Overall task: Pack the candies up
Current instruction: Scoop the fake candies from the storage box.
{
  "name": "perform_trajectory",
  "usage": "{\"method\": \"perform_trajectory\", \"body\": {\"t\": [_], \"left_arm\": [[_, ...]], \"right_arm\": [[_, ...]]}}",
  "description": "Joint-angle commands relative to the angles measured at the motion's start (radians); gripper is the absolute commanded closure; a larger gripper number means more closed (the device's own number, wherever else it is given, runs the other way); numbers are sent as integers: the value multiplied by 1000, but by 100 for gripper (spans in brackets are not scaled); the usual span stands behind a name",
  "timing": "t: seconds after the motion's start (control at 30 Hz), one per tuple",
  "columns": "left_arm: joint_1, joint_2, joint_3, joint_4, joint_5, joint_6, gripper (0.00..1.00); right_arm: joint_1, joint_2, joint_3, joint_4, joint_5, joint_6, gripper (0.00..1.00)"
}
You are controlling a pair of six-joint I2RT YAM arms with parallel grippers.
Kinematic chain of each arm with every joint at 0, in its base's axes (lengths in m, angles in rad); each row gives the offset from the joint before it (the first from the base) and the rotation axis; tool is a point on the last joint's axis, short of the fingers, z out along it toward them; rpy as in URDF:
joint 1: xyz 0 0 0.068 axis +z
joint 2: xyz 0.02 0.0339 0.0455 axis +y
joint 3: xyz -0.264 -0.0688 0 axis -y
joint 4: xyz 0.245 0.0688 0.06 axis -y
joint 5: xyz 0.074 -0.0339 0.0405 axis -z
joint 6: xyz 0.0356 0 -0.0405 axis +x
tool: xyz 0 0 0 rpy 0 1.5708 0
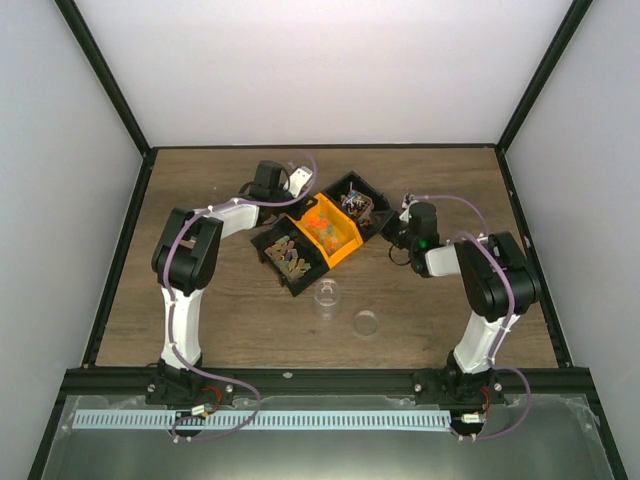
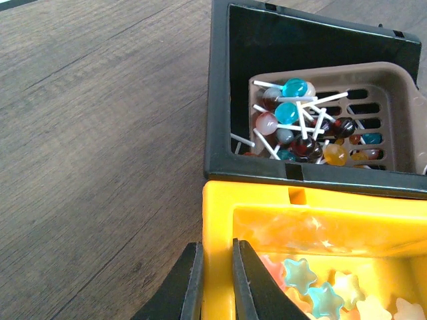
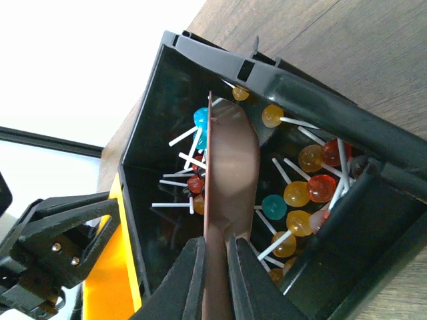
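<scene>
The candies are lollipops (image 2: 297, 123) lying in a brown slotted scoop (image 2: 393, 100) inside the far black bin (image 1: 357, 196), and star-shaped sweets (image 2: 313, 290) in the orange bin (image 1: 328, 230). My left gripper (image 2: 216, 248) is shut on the orange bin's side wall (image 2: 217, 220). My right gripper (image 3: 216, 239) is shut on the scoop's handle (image 3: 230, 167), seen edge-on. More lollipops (image 3: 300, 193) lie loose on that bin's floor. A small clear cup (image 1: 326, 294) stands on the table in front of the bins, away from both grippers.
A second black bin (image 1: 288, 256) with darker sweets sits against the orange bin's near left side. A clear round lid (image 1: 366, 323) lies to the right of the cup. The black frame rails edge the wooden table (image 1: 200, 200).
</scene>
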Motion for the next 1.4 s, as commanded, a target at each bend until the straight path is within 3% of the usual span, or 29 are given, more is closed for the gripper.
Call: {"method": "perform_trajectory", "body": {"t": [0.0,0.67,1.17,1.37], "left_arm": [[-18,37,-22,-16,-82,-48,96],[-18,47,-17,-25,-77,-47,96],[-18,54,-16,-28,-73,-47,96],[-18,56,-14,-28,-69,-50,96]], "right_arm": [[23,-40,-51,38,-261,63,99],[-49,-65,-108,193,-357,167,99],[-87,-116,-120,118,-341,132,99],[-123,-115,-159,163,-361,162,99]]}}
